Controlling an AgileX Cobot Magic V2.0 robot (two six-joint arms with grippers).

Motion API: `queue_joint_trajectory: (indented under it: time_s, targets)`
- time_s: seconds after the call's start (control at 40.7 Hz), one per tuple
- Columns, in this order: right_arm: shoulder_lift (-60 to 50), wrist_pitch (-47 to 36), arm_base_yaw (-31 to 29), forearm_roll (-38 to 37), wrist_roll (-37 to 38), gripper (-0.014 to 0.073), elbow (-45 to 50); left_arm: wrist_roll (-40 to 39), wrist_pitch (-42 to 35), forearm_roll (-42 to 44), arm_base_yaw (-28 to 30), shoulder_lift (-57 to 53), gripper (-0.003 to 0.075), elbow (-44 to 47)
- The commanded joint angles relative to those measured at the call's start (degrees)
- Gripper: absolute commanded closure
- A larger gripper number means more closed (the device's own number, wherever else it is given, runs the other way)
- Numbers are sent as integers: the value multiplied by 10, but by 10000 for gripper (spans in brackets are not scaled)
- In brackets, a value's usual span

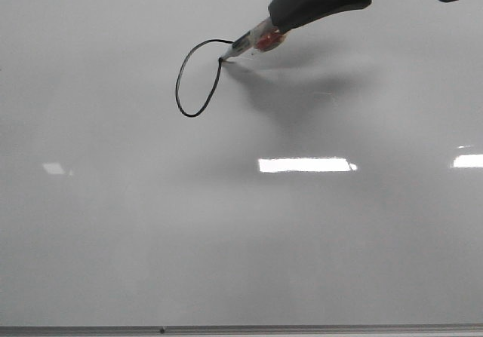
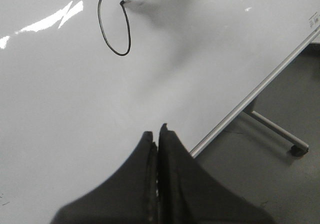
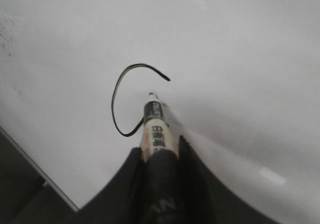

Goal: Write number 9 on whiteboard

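A robot arm holds a marker against a glossy pale grey-white whiteboard (image 1: 226,231), beside a nearly finished loop.

The number 9 (image 1: 198,79) is so far only a thin black oval loop, drawn in the upper middle of the board in the front view; a small gap remains at its upper right. The right gripper (image 3: 159,156), dark and coming in from the top right of that view, is clamped around a white marker with a round red lump on its side, whose black tip touches the board at the loop's right side. The left gripper (image 2: 157,149) hangs over a bare part of the board near its thin grey metal edge strip (image 2: 250,96), its dark fingers pressed together with nothing between them.
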Motion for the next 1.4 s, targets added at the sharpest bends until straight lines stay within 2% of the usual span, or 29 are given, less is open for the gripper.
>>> queue_joint_trajectory:
  time_s: [0.0,0.393,0.516,0.589,0.687,0.761,0.81,0.884,1.056,1.129,1.227,1.375]
  targets:
    - [-20,-30,-8,-9,-4,652,-12,-5,-28,-29,1,2,739,-15]
    - [63,-8,12,-37,-4,652,104,-5,-28,-29,1,2,739,-15]
    - [32,48,24,-37,-15,652,97,-5,-29,-28,1,2,739,-15]
    - [-12,102,44,-38,-74,652,84,-5,-24,-26,1,3,734,-16]
    - [-57,142,67,-38,-149,652,60,14,-7,-24,1,24,642,-31]
    - [-77,145,82,-38,-184,652,43,43,-4,-24,-7,55,495,-51]
    - [-85,147,91,-38,-198,652,30,65,-4,-25,-23,86,367,-71]
    - [-87,168,94,-38,-204,652,13,113,-6,-24,-65,127,262,-96]
    - [-87,249,104,-41,-266,652,-16,129,-52,24,-201,218,316,-137]
    - [-87,259,110,-41,-269,652,-21,129,-59,40,-237,241,340,-145]
    - [-89,263,117,-41,-272,652,-21,129,-62,48,-259,259,383,-150]
    - [-89,278,123,-37,-289,652,-21,129,-72,49,-263,272,452,-150]
